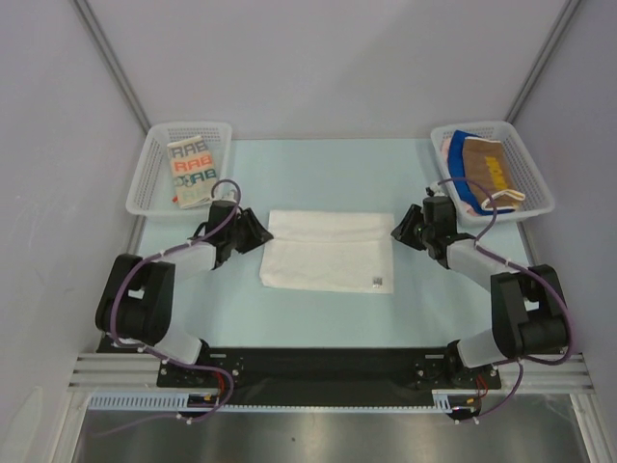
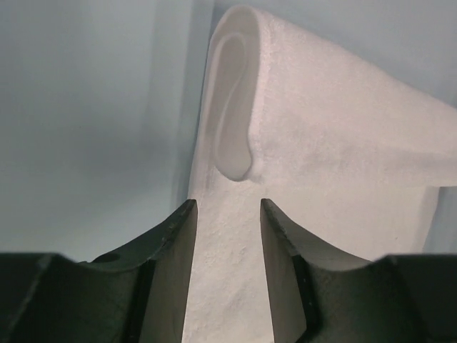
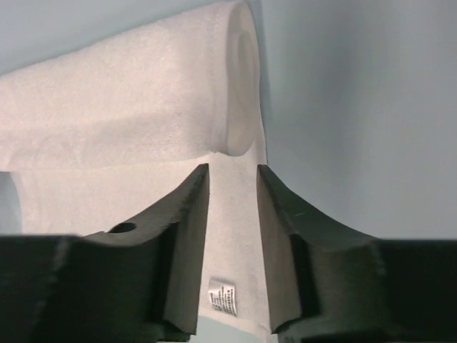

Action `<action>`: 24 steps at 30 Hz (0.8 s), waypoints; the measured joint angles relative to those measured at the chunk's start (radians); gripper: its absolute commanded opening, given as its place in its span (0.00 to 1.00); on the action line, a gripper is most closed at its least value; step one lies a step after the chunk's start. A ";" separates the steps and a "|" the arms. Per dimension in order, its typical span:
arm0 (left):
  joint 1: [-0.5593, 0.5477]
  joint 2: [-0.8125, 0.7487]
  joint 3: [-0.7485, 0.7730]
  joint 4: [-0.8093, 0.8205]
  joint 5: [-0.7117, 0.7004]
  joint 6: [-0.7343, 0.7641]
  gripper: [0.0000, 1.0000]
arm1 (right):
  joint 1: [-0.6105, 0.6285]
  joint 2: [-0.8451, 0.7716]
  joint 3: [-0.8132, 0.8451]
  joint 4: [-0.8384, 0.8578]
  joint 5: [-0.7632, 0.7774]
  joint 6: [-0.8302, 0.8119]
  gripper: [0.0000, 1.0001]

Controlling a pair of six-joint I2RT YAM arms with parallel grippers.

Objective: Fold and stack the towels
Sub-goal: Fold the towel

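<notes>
The white towel (image 1: 328,253), mid-table, is seen half folded. Its ends are straddled by the left gripper (image 1: 264,232) and right gripper (image 1: 398,231), fingers parted, nothing pinched. Left of it, a lettered towel (image 1: 191,172) is already folded in a mesh basket (image 1: 154,145). Right of it, the brown towel (image 1: 485,166) and blue towel (image 1: 469,204) are left to be done.
</notes>
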 measured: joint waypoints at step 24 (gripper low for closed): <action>-0.091 0.173 0.383 -0.196 -0.063 -0.094 0.34 | 0.077 0.103 0.246 -0.047 0.013 0.096 0.33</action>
